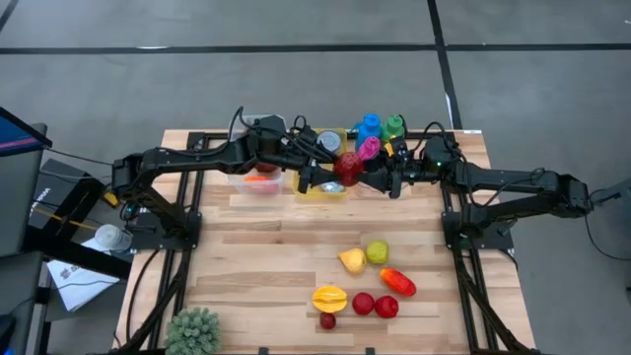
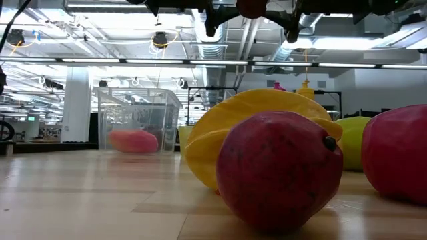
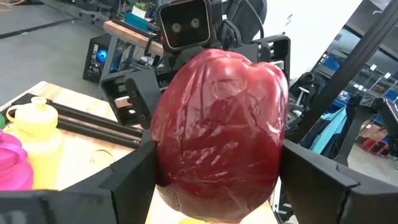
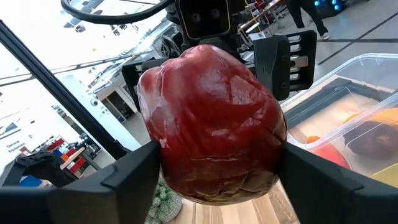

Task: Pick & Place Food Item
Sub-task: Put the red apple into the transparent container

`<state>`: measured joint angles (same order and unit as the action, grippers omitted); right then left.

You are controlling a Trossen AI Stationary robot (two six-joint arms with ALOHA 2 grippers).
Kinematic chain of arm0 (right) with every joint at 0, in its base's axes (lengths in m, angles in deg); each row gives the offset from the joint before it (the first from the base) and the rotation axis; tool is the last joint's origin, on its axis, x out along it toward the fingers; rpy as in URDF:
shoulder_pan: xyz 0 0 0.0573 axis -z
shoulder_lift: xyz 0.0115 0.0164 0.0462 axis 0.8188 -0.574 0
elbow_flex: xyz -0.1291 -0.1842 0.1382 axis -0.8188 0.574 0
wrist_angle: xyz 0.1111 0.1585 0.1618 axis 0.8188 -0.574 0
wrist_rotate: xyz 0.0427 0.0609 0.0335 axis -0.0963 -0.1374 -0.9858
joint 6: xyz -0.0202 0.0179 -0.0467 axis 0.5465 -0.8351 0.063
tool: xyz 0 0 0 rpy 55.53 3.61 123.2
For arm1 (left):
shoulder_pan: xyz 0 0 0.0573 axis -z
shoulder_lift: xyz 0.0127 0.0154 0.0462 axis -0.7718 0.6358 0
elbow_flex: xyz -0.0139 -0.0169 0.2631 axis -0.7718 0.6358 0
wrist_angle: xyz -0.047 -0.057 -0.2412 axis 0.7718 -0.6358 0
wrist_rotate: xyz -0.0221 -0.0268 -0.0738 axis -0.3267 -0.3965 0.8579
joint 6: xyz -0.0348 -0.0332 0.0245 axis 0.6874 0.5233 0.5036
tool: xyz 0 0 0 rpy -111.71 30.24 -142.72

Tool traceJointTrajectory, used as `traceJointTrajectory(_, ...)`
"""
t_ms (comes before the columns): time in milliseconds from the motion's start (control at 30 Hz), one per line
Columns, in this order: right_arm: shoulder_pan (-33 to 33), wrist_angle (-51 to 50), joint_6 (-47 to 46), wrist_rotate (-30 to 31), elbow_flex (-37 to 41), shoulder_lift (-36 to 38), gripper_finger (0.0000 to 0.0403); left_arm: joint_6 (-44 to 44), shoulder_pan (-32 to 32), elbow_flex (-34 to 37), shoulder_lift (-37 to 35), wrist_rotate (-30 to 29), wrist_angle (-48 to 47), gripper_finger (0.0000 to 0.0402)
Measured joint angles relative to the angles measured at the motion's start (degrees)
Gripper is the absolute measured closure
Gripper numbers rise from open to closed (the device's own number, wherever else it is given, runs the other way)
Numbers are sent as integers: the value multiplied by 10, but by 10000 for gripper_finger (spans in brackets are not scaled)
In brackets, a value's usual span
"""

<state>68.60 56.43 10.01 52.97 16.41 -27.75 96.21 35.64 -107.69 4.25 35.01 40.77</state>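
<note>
A dark red, apple-like fruit (image 1: 348,168) hangs in the air over the far middle of the table, and both grippers are on it. My left gripper (image 1: 331,174) reaches it from the table's left, my right gripper (image 1: 369,176) from the right. In the left wrist view the fruit (image 3: 221,130) fills the space between my own fingers, with the right gripper's fingers (image 3: 140,93) behind it. The right wrist view shows the fruit (image 4: 211,118) the same way. The low view catches only its underside (image 2: 251,7) at the top edge. My left gripper pinches the fruit's lower sides (image 3: 166,177) between its two fingers (image 3: 130,180). The fingers lie level and come from the table's left. The fruit is lifted clear of the table. My right gripper has the fruit's opposite sides (image 4: 169,171) between its two fingers (image 4: 134,180). These fingers are level too and come from the table's right, turned against the left gripper's fingers. Both fingers seem to touch the skin.
Below the grippers stand a clear bin (image 1: 258,179) with an orange-red item and a yellow tray (image 1: 320,189). Coloured bottles (image 1: 380,133) stand at the far edge. Several loose fruits (image 1: 365,286) lie at the near right, and a green plant (image 1: 192,333) at the near left.
</note>
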Motion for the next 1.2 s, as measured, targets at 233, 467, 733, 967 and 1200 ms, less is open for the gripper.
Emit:
traceJointTrajectory(233,2,1,11,-4,0,1,25,2,-4,0,-3,2,-4,116)
traceJointTrajectory(467,19,-37,12,-4,-1,23,12,-1,-28,0,-40,1,-52,116)
traceJointTrajectory(733,31,-93,20,-4,-1,81,22,-101,-67,0,-130,-81,-277,116)
traceJointTrajectory(967,31,-130,21,-2,-1,104,22,-123,-94,0,-208,-285,-526,113)
traceJointTrajectory(1200,31,-139,27,-2,-1,92,22,-103,-113,0,-231,-390,-647,111)
